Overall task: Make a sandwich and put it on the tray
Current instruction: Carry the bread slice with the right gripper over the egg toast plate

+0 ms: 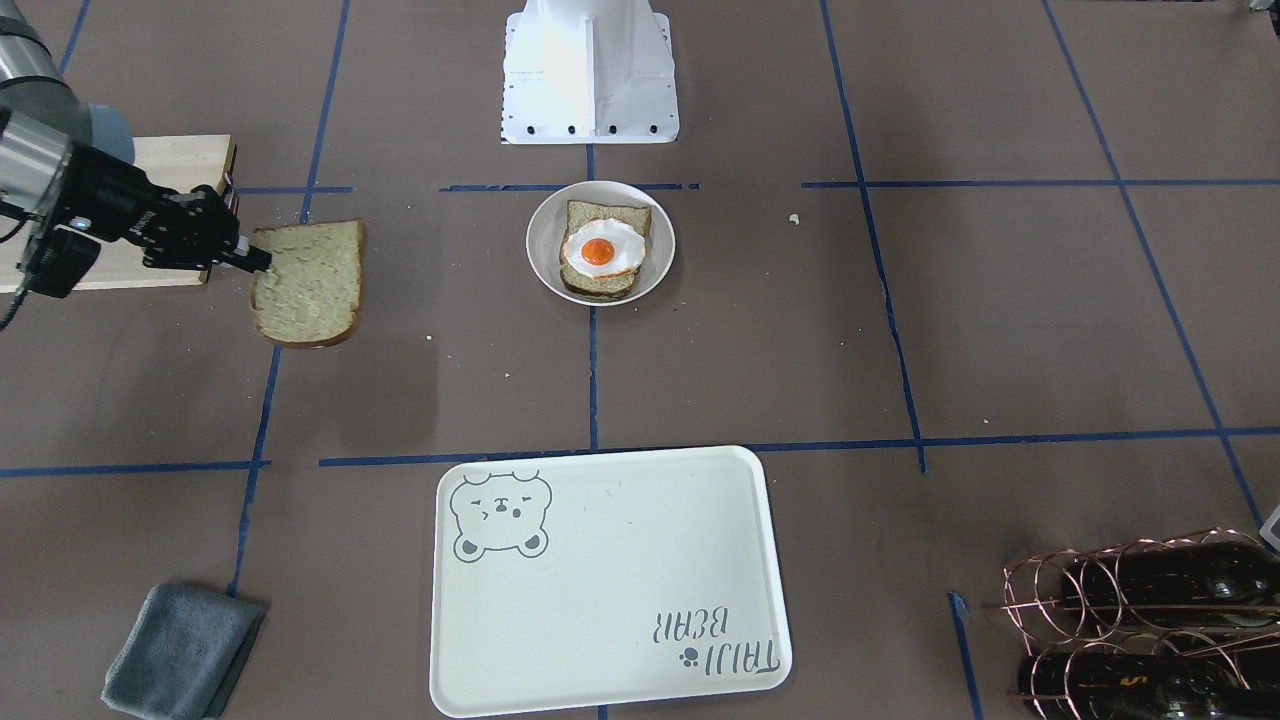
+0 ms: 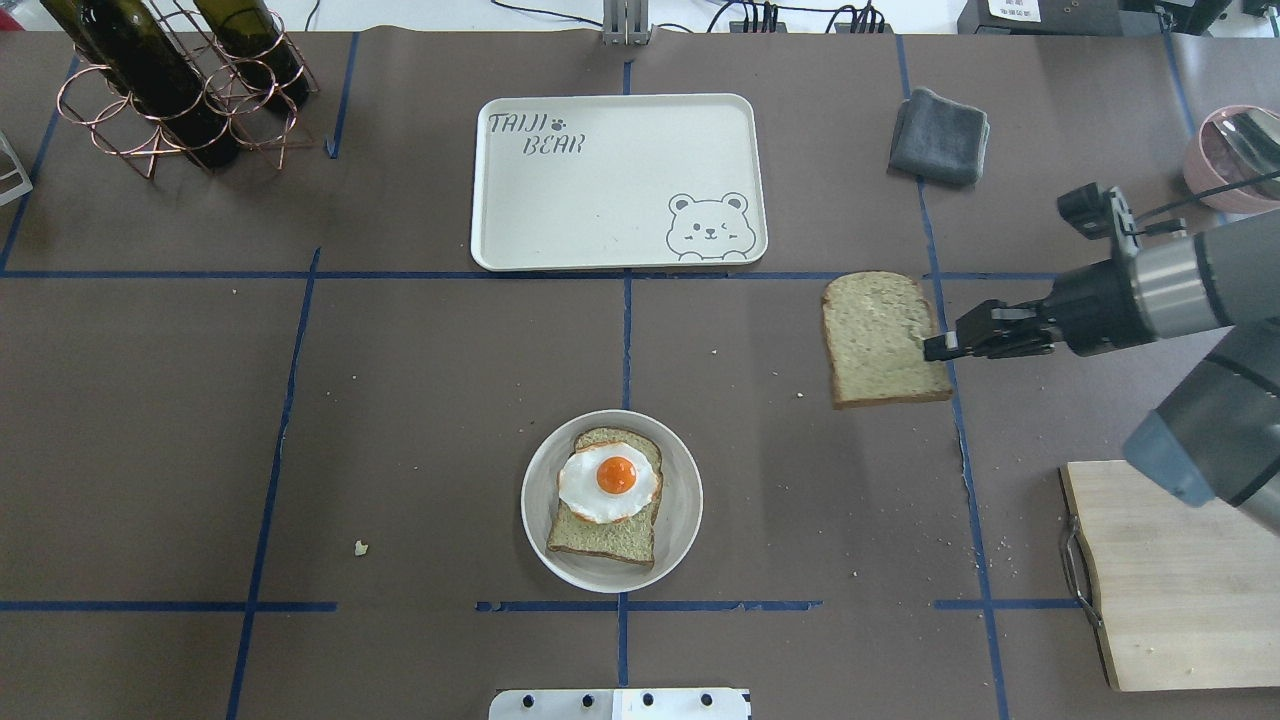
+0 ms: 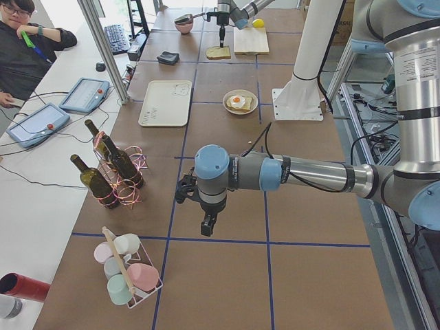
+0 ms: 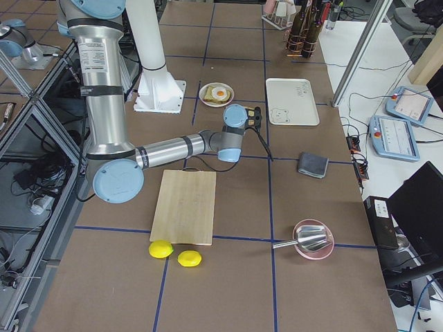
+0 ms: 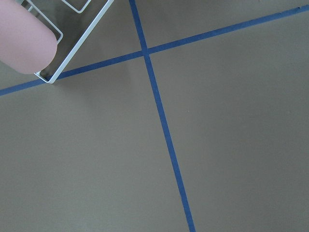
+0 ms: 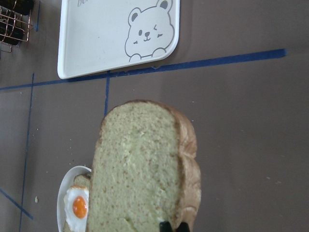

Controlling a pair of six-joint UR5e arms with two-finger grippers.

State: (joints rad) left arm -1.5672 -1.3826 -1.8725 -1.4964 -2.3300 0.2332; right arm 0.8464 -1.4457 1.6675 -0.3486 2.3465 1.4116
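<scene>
The top slice is held well apart from the plate.
Of the left gripper the jaw state cannot be told. The egg-topped slice lies plated near the robot's edge, the tray by the far edge. Further right, the top slice is clamped at its right edge by the right gripper.

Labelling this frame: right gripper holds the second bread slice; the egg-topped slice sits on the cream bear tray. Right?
No. The egg-topped bread slice sits on the small round off-white plate, not the cream-white bear tray, per the overhead exterior view. The rest holds.
</scene>
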